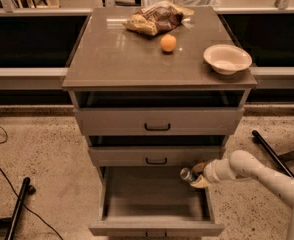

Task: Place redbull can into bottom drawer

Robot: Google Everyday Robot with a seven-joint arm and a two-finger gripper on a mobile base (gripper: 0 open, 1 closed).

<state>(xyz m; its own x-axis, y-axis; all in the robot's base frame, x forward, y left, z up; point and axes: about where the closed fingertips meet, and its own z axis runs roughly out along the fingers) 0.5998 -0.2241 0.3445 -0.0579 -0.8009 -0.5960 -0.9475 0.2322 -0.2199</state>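
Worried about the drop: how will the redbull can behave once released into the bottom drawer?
The gripper holds the redbull can sideways above the bottom drawer, right side. Slim and round, it will probably roll on the floor; drawer walls should contain it. Shiny metal suggests slippery.

End effector [197, 176] holds redbull can [187, 174] above bottom drawer [156, 229]

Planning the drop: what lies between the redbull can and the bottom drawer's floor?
Nothing in the camera view; the claw holds the redbull can above the open bottom drawer.

Dim; cabinet top [118, 59] glares; redbull can [186, 174] glints in gripper [195, 177] above shadowed bottom drawer [152, 196]
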